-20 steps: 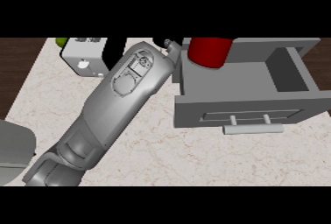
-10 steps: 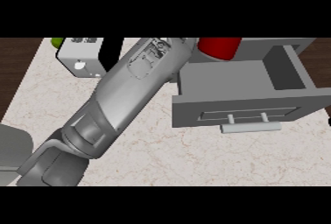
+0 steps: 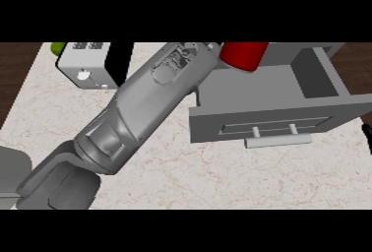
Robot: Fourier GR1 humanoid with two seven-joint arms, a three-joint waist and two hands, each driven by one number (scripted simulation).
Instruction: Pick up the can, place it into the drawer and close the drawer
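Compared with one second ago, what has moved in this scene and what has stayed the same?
The left forearm has reached further toward the far right, carrying the red can along the open drawer's back edge. The can now sits partly cut off at the top of the view. The hand itself is hidden. The drawer stays open, and the white box stays on the counter.

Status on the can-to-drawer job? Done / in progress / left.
Done: the red can is off the counter, up at the open drawer's back edge. In hand: the left forearm reaches to it; the hand itself is hidden. Left: release the can inside, then push the drawer shut.
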